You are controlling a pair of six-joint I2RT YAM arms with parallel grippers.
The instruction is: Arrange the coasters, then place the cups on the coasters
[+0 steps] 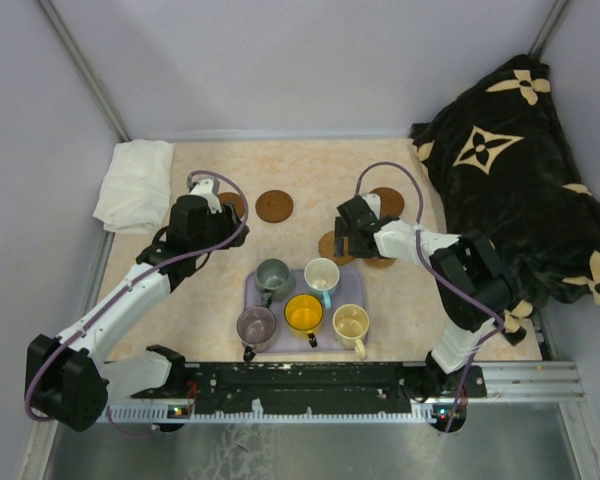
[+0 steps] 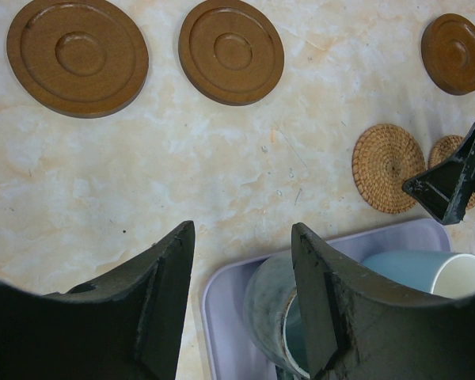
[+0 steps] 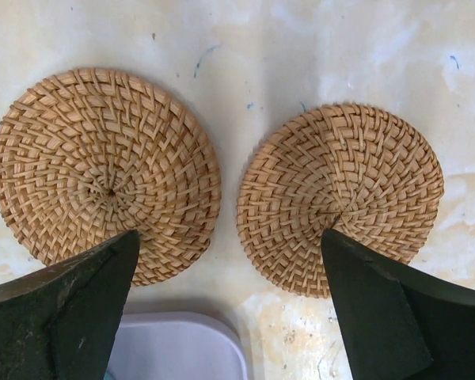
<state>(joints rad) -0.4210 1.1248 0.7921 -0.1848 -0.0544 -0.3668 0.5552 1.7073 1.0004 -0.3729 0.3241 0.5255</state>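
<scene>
The cups [image 1: 303, 313] are sitting in the tray [image 1: 252, 300] by the table's [image 1: 310, 165] near edge. The left gripper [image 2: 241, 229] is hovering empty, released, over the tray's corner. The right gripper [image 3: 229, 237] is gaping above two woven coasters [image 3: 103, 174]; centring on one rim is advisable.

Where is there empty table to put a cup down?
Bare table lies between the middle wooden coaster and the right gripper, and right of the tray. Crowded: the tray's five cups, and the woven coasters.
</scene>
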